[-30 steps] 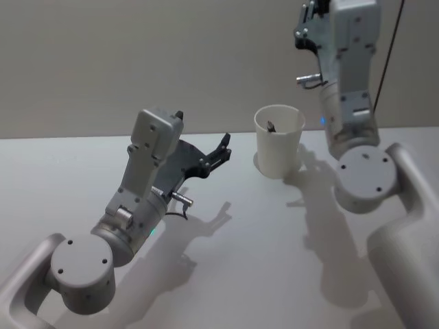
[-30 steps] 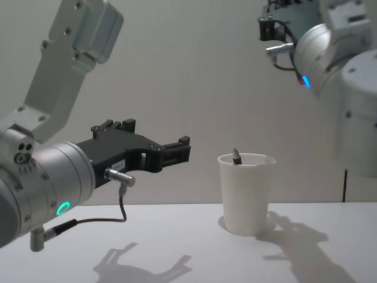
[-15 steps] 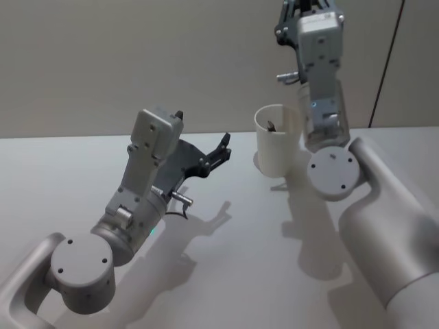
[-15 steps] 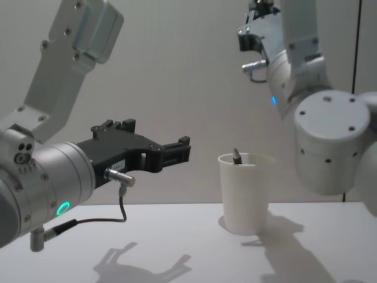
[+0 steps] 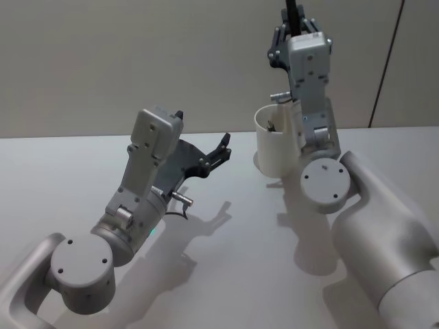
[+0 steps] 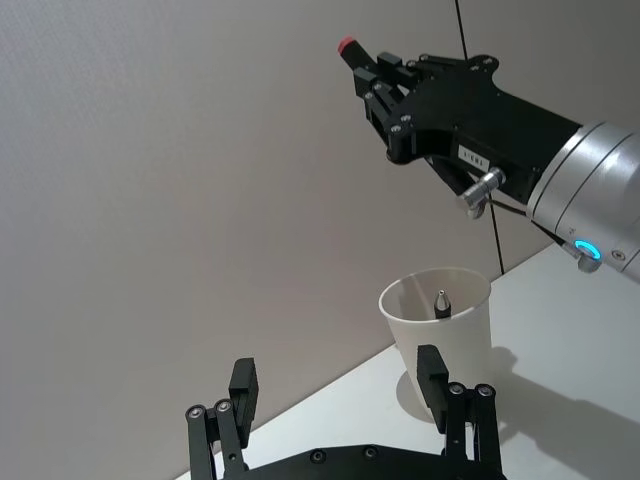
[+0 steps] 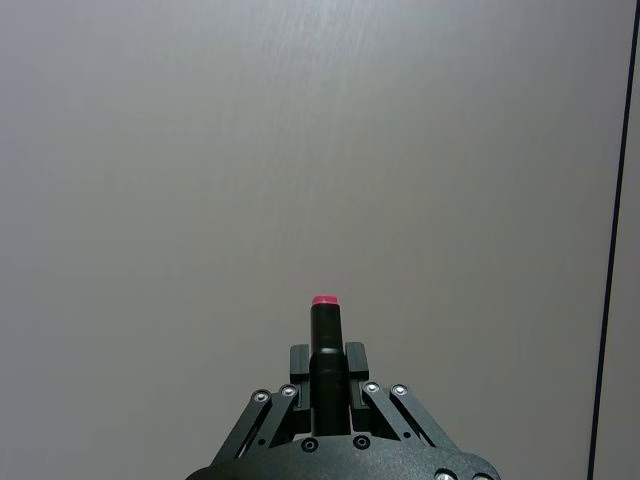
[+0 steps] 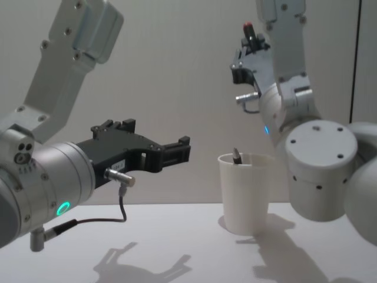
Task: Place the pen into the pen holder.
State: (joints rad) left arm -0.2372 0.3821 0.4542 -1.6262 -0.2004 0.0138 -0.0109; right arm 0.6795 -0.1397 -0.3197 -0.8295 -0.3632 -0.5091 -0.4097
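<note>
The pen holder, a white paper cup (image 5: 276, 149) (image 8: 244, 194) (image 6: 436, 335), stands on the table with a grey-tipped pen (image 8: 236, 156) (image 6: 440, 301) leaning inside it. High above the cup, my right gripper (image 8: 250, 40) (image 6: 384, 72) (image 7: 325, 362) is shut on a black pen with a red end (image 8: 248, 28) (image 6: 348, 47) (image 7: 323, 335), which points upward. My left gripper (image 5: 223, 147) (image 8: 181, 150) (image 6: 337, 372) hovers open left of the cup, holding nothing.
The white table (image 5: 62, 171) runs back to a plain grey wall. My right arm's elbow joint (image 5: 326, 186) hangs just right of the cup. The left arm's body (image 5: 137, 199) takes up the near left.
My right arm has swung left, bringing its gripper and the red-ended pen from the upper right to above the cup. The left arm and the cup have not moved.
</note>
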